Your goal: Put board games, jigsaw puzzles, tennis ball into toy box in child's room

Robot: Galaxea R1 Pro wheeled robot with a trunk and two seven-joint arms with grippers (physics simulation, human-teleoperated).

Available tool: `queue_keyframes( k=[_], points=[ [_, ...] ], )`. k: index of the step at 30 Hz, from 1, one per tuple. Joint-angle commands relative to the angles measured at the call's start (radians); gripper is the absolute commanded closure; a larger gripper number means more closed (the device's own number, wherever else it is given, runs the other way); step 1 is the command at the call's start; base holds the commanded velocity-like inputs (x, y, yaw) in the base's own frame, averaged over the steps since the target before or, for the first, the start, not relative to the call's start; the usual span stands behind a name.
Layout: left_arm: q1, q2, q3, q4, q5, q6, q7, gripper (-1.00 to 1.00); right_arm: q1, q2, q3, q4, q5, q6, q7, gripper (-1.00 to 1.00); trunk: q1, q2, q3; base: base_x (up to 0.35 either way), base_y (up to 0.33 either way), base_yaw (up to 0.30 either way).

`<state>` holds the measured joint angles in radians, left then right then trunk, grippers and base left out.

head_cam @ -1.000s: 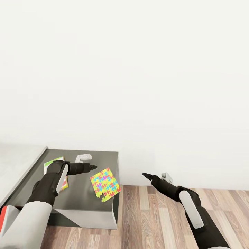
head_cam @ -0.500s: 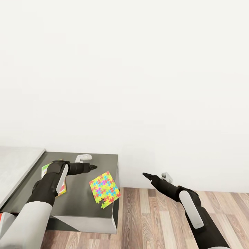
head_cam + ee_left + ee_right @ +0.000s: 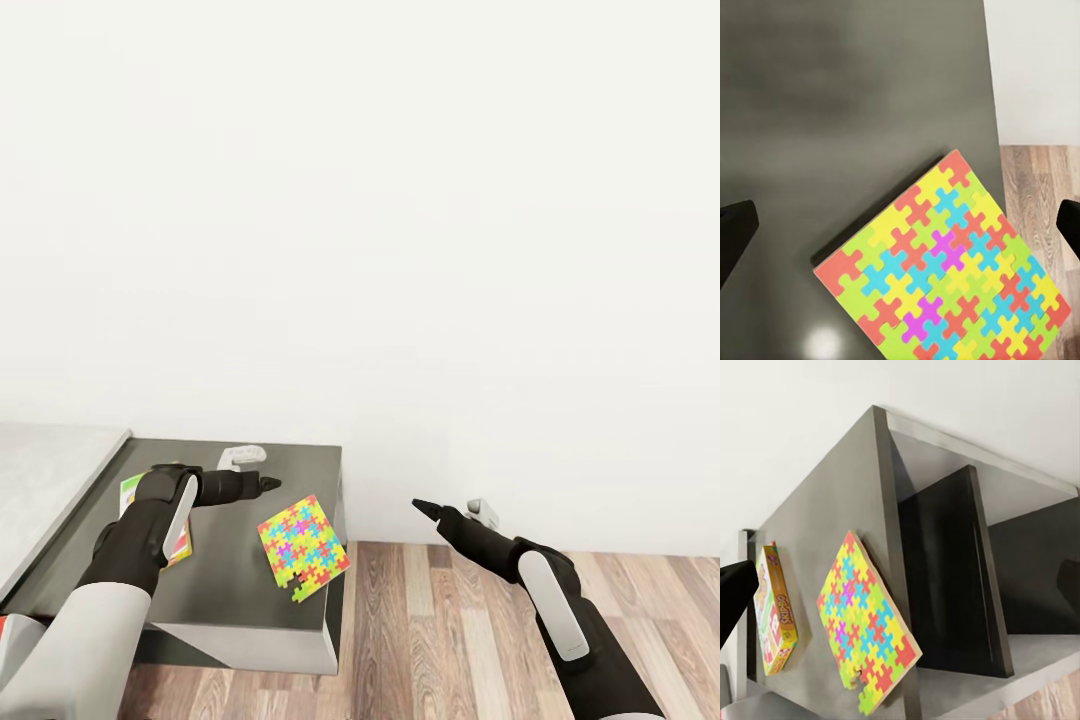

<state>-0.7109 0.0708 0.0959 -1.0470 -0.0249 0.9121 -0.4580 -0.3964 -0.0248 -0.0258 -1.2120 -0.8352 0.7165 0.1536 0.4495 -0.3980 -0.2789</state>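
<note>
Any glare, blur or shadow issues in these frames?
Head view: sharp, with the white wall near blown-out. Left wrist view: soft glare spot on the dark table beside the jigsaw puzzle, far tabletop hazy. Right wrist view: crisp, with dark shading under the table's overhang.

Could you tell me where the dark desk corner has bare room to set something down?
The dark grey corner section is bare along its near front edge, below the jigsaw puzzle, and in the strip between the puzzle and the board game. It is crowded at the right edge, which the puzzle overhangs, but bare at the back.
</note>
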Motion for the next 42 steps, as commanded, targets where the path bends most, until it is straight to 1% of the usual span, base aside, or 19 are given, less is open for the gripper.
queue_keyframes(
  k=[1, 24, 37, 39, 42],
  points=[
    [-0.001, 0.0, 0.002, -0.001, -0.003, 0.005, -0.005, -1.0, -0.001, 0.0, -0.002, 0.0, 0.002, 0.006, 0.005, -1.0, 0.001, -0.002, -0.003, 0.0, 0.0, 0.0],
    [-0.001, -0.002, 0.001, -0.001, -0.003, 0.004, -0.005, -1.0, -0.001, 0.001, -0.003, 0.002, 0.002, 0.006, 0.003, -1.0, 0.001, -0.002, -0.04, 0.0, 0.0, 0.0],
    [-0.001, -0.013, 0.0, 0.002, -0.003, 0.004, -0.005, -1.0, -0.001, 0.001, -0.003, 0.016, 0.004, 0.006, 0.003, -1.0, 0.001, -0.002, -0.061, 0.0, 0.0, 0.0],
    [-0.001, -0.016, -0.006, 0.004, -0.003, 0.004, -0.005, -1.0, -0.001, 0.002, -0.003, 0.017, 0.004, 0.005, 0.003, -1.0, 0.001, -0.002, -0.064, 0.0, 0.0, 0.0],
    [-0.001, -0.019, -0.029, 0.005, -0.003, 0.004, -0.005, -1.0, -0.001, 0.002, -0.003, 0.017, 0.004, 0.005, 0.003, -1.0, 0.001, -0.002, -0.069, 0.0, 0.0, 0.0]
  ],
)
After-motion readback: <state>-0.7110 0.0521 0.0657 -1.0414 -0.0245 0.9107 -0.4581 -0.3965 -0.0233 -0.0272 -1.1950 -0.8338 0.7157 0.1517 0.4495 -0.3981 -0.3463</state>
